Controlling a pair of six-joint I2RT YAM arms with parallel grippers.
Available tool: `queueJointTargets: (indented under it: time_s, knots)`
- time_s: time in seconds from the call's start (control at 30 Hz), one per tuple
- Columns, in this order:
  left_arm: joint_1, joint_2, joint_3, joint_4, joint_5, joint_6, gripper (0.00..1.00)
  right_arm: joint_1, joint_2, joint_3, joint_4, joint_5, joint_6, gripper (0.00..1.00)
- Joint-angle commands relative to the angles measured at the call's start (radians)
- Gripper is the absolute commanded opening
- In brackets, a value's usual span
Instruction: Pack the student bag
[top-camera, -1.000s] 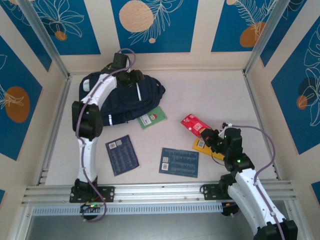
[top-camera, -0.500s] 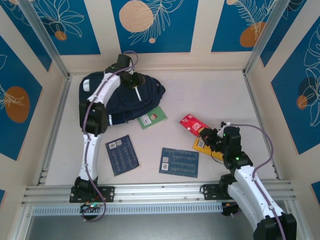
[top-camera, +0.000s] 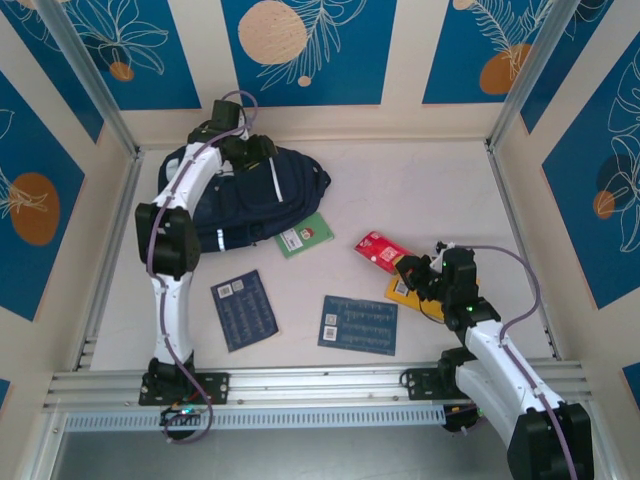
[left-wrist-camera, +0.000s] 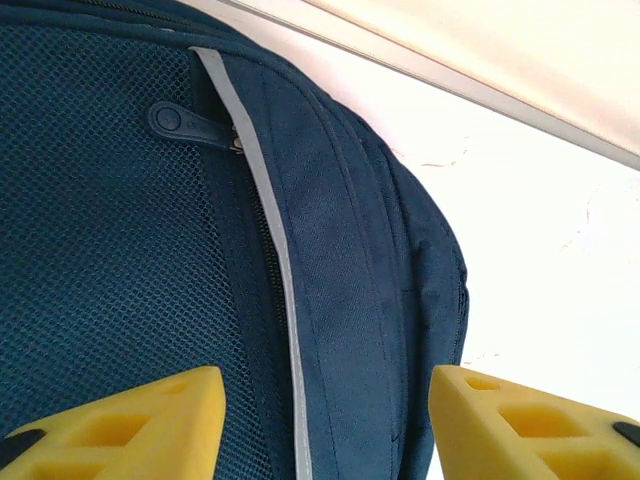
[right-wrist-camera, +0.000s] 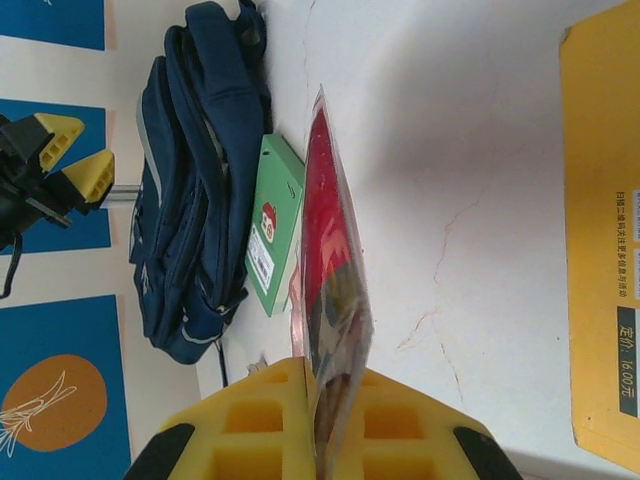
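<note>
- My left claw (left-wrist-camera: 325, 405) was spread, its yellow fingers (left-wrist-camera: 150, 420) standing apart with nothing between them. It sat over the student bag (top-camera: 265, 200), close to a grey stripe and a zip pull (left-wrist-camera: 190, 122).
- The student bag lay flat at the far left of the table (top-camera: 430, 190), near the back wall, under my left arm.
- My right claw (right-wrist-camera: 322, 400) was pressed together on a red packet (right-wrist-camera: 335, 270), pinching its near end.
- A green booklet (top-camera: 304, 235) lay at the bag's near right edge; I could not tell whether they touched.
- A yellow booklet (right-wrist-camera: 605, 230) lay flat just beside my right claw.
- Two dark blue cards (top-camera: 243, 309) (top-camera: 358, 323) lay near the front edge, between my arms.
</note>
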Motion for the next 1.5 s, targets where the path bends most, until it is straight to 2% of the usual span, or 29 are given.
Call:
queueJointTargets:
  time_s: [0.0,0.27,0.33,0.4,0.57,0.6,0.7,0.73,0.93,1.1,1.2,1.33,1.47]
  knots:
    - [0.003,0.074,0.055,0.003,0.054,-0.013,0.56,-0.007,-0.013,0.010,0.020,-0.025,-0.012,0.00]
    - [-0.010,0.148,0.116,0.006,0.090,-0.006,0.54,-0.013,0.021,-0.021,0.051,-0.046,0.000,0.00]
    - [-0.015,0.161,0.128,0.006,0.095,-0.006,0.51,-0.014,0.030,-0.026,0.058,-0.045,0.000,0.00]
    - [-0.025,0.172,0.139,0.015,0.108,-0.004,0.43,-0.013,0.039,-0.029,0.066,-0.044,-0.001,0.00]
    - [-0.062,0.240,0.237,-0.034,0.117,0.028,0.36,-0.014,0.048,-0.033,0.070,-0.045,-0.006,0.00]
    - [-0.067,0.259,0.267,-0.058,0.105,0.034,0.31,-0.014,0.047,-0.033,0.068,-0.046,-0.006,0.00]
    - [-0.073,0.277,0.306,-0.105,0.083,0.038,0.01,-0.015,0.032,-0.029,0.058,-0.046,-0.004,0.00]
    - [-0.075,0.271,0.306,-0.112,0.079,0.044,0.00,-0.015,0.025,-0.026,0.053,-0.046,-0.007,0.00]
    - [-0.083,0.166,0.305,-0.167,0.069,0.088,0.00,-0.016,-0.012,0.039,-0.010,-0.040,-0.068,0.00]
    - [-0.089,0.002,0.262,-0.191,0.089,0.131,0.00,-0.017,-0.007,0.142,-0.047,-0.032,-0.123,0.00]
    - [-0.093,-0.125,0.148,-0.152,0.134,0.131,0.00,-0.016,0.006,0.200,-0.066,-0.032,-0.149,0.00]
    - [-0.097,-0.315,-0.090,-0.028,0.228,0.112,0.00,-0.012,0.036,0.271,-0.065,-0.068,-0.164,0.00]
    - [-0.098,-0.419,-0.172,-0.028,0.282,0.117,0.00,0.016,0.094,0.327,-0.043,-0.097,-0.170,0.00]
